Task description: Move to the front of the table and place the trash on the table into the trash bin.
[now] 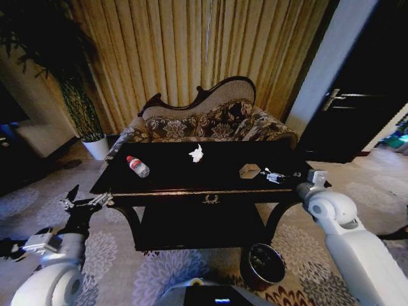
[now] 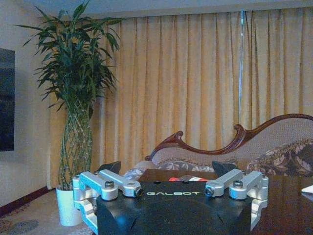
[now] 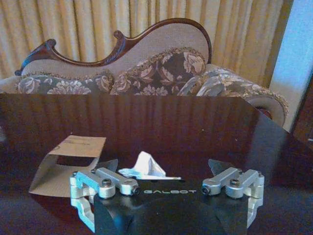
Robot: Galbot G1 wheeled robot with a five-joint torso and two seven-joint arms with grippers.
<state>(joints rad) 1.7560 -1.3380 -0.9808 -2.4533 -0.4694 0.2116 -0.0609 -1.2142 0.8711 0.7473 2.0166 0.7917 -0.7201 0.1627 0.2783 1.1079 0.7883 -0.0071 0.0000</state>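
The dark glossy table [image 1: 166,191] stands right in front of me. On its top lie a clear bottle [image 1: 137,166] with a red cap at the left, a crumpled white tissue [image 1: 196,153] at the middle back, a tan cardboard piece [image 1: 249,171] and a small white wrapper scrap [image 1: 272,174] at the right. My right gripper [image 1: 288,176] hovers open at the table's right front corner, and the wrapper scrap [image 3: 144,167] lies just ahead between its jaws [image 3: 164,165]. My left gripper [image 1: 88,200] is open off the table's left front corner, facing the bottle's red cap [image 2: 188,179]. The round trash bin [image 1: 264,264] stands on the carpet below the table's right front.
A carved floral sofa [image 1: 210,121] sits behind the table against gold curtains. A tall plant in a white pot [image 1: 97,146] stands at the back left. A dark door [image 1: 357,95] is at the right. Patterned carpet surrounds the table.
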